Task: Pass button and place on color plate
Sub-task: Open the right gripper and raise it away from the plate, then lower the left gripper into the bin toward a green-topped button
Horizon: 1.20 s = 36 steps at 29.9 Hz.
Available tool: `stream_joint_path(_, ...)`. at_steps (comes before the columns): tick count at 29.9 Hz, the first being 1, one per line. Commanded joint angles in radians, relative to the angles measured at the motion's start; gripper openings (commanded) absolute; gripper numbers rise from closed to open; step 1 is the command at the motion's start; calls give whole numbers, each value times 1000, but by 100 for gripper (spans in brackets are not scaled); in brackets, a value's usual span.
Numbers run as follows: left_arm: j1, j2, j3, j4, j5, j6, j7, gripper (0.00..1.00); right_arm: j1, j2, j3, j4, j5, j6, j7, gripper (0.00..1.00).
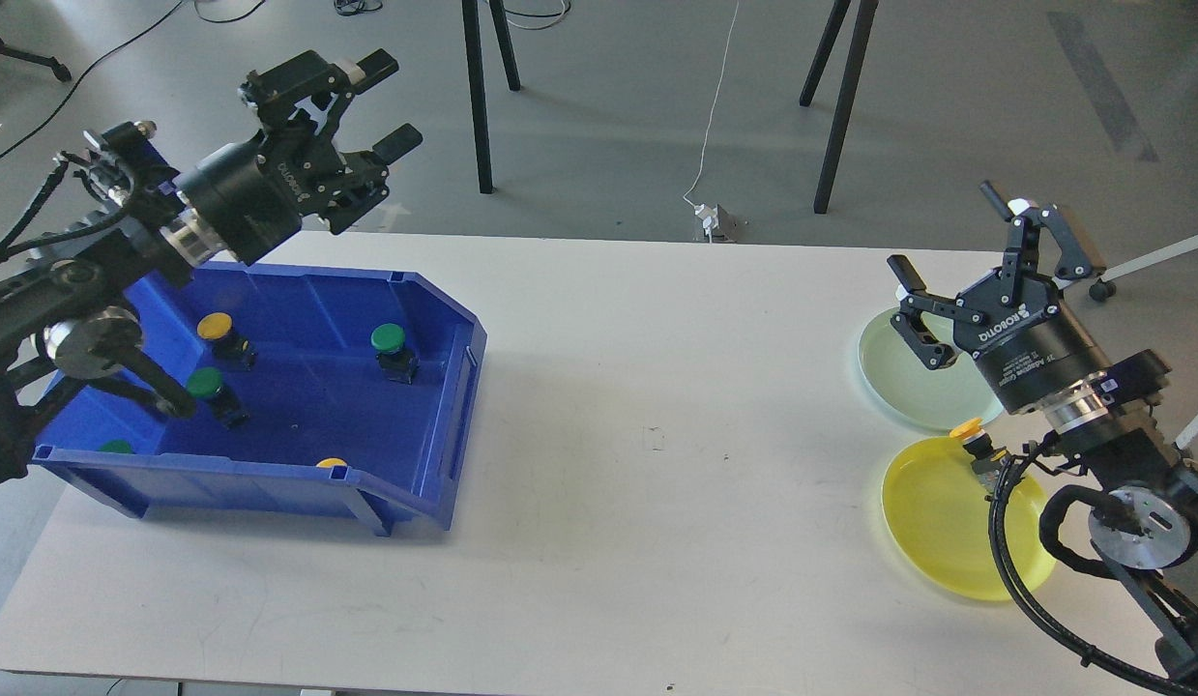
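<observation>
A blue bin [434, 406] at the left holds several push buttons: a yellow one [215, 327], a green one [389, 338], another green one [206, 384]; two more show at its near wall. My left gripper [386, 106] is open and empty, raised above the bin's far edge. At the right, a yellow plate [937, 522] carries a yellow button [971, 432] on its far rim. A pale green plate [903, 372] lies behind it. My right gripper [947, 237] is open and empty, raised above the pale green plate.
The white table [657, 387] spans the view, with its far edge behind the bin and plates. Black stand legs [478, 97] and a white cable [715, 106] are on the floor beyond the table. My right arm's cables [1014, 541] hang over the yellow plate.
</observation>
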<state>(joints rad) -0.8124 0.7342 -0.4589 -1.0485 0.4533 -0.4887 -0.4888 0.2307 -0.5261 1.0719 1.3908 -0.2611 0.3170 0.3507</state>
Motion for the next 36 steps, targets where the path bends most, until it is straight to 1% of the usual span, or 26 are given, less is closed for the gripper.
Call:
stream_joint_path(1, 24, 36, -9, 109, -4, 0, 0, 80, 185, -15, -127, -64, 161, 13, -10, 99)
stream_joint_path(5, 45, 45, -9, 223, 1, 0, 0, 82, 317, 11, -196, -157, 195, 42, -10, 99)
stream_joint_path(8, 47, 105, 0, 243, 62, 0, 0, 84, 341, 55, -213, -188, 194, 50, -10, 99)
stream_joint_path(12, 35, 209, -7, 211, 346, 0, 0, 86, 335, 66, -213, -197, 194, 51, -10, 99)
stream_joint_path(16, 21, 284, -10, 112, 686, 0, 0, 87, 326, 66, -213, -197, 194, 57, -9, 99)
stream_joint_path(18, 16, 298, -7, 64, 808, 0, 0, 87, 322, 66, -210, -197, 194, 57, -9, 99)
stream_joint_path(20, 18, 301, -1, 22, 953, 0, 0, 87, 320, 63, -208, -197, 194, 57, -9, 99)
stream_joint_path(22, 22, 298, 3, 5, 1104, 0, 0, 87, 315, 57, -208, -196, 194, 57, -9, 99)
stream_joint_path(27, 30, 287, 6, 16, 1344, 0, 0, 86, 297, 52, -204, -194, 194, 59, -9, 99)
stream_joint_path(31, 27, 251, 26, 48, 1395, 0, 0, 86, 283, 51, -201, -193, 194, 59, -9, 99)
stream_joint_path(36, 30, 220, 66, 58, 1400, 0, 0, 86, 279, 51, -201, -193, 194, 59, -9, 99)
